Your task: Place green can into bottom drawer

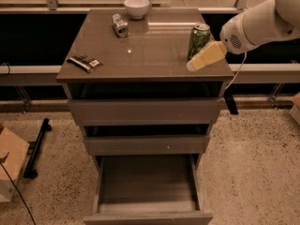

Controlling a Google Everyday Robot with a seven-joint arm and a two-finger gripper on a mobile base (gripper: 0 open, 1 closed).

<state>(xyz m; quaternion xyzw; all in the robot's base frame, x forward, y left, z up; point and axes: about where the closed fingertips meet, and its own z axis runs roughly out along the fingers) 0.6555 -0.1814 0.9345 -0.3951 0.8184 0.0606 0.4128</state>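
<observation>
The green can stands upright near the right edge of the cabinet top, green with dark streaks and a silver rim. My gripper reaches in from the right on a white arm; its cream-coloured tip lies just in front of and below the can, over the top's right front edge. The bottom drawer is pulled out at the foot of the cabinet, a wide shallow box that holds nothing.
On the cabinet top are a white bowl at the back, a small silver-grey can lying on its side, and a dark snack packet at the front left. A cardboard box sits on the floor at left.
</observation>
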